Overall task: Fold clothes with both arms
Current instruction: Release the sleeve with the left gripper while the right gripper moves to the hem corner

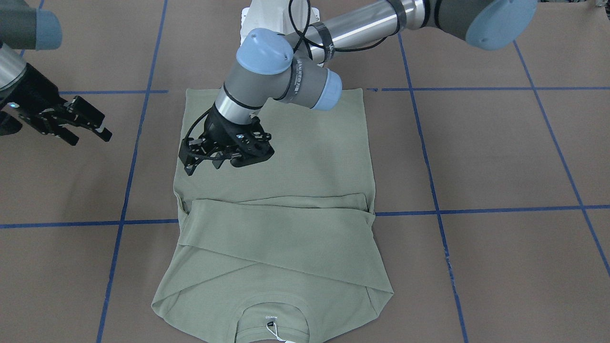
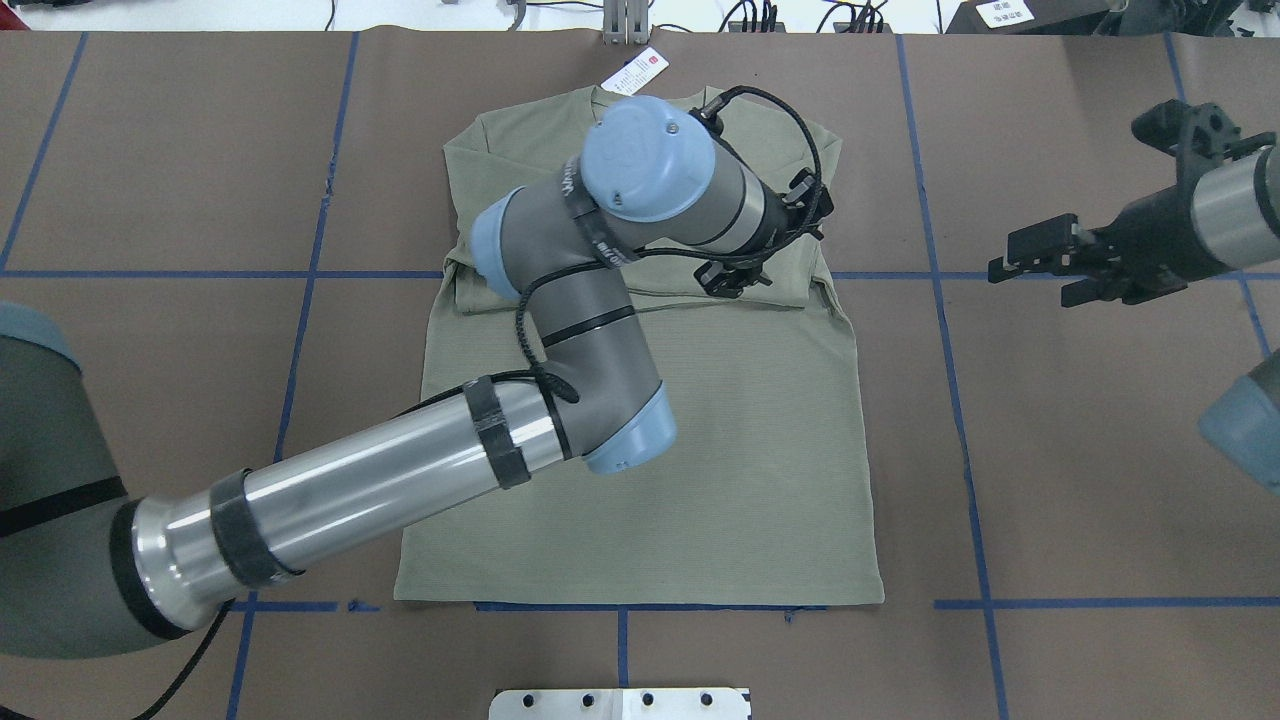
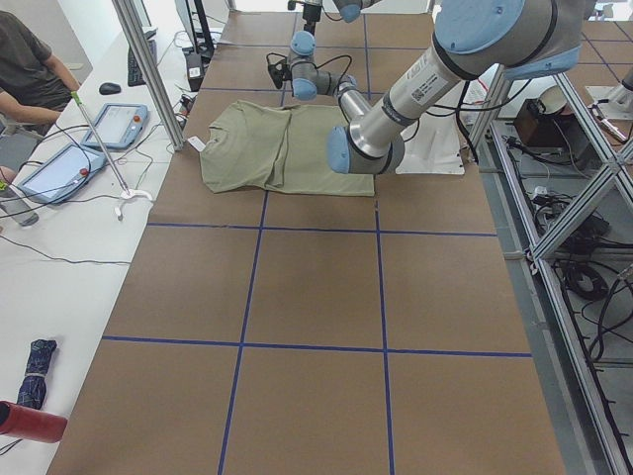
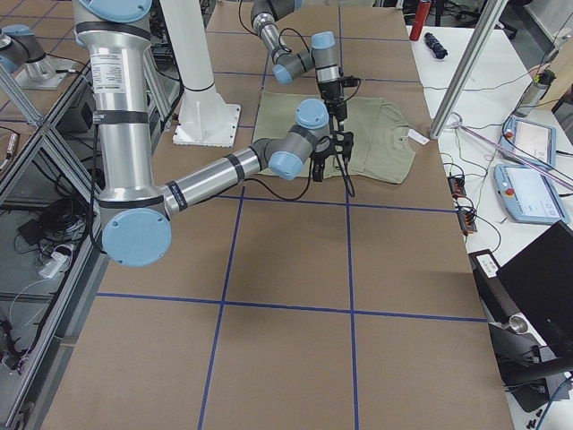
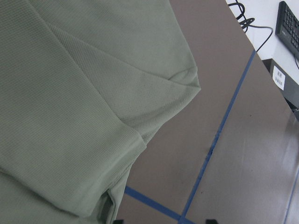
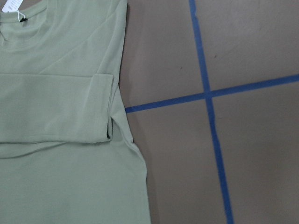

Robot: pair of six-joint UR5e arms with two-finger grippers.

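Note:
The sage-green shirt (image 1: 319, 162) lies flat on the brown table, both sleeves folded across the chest, and also shows in the overhead view (image 2: 720, 450). Its white hang tag (image 2: 635, 72) sits at the collar on the far side. My left gripper (image 1: 202, 164) hovers open and empty over the shirt's side nearest my right arm, also seen from overhead (image 2: 735, 280). Its wrist view shows the folded sleeve cuff (image 5: 126, 144) just below. My right gripper (image 2: 1035, 270) is open and empty over bare table, well off that same shirt edge. Its wrist view shows the cuff (image 6: 100, 107).
Blue tape lines (image 2: 950, 400) grid the table. The white pedestal base (image 1: 248, 14) stands behind the shirt's hem. An operator (image 3: 25, 59), tablets (image 3: 119, 124) and a metal post (image 3: 148, 69) are along the far side bench. A red bottle (image 3: 30, 424) lies there too.

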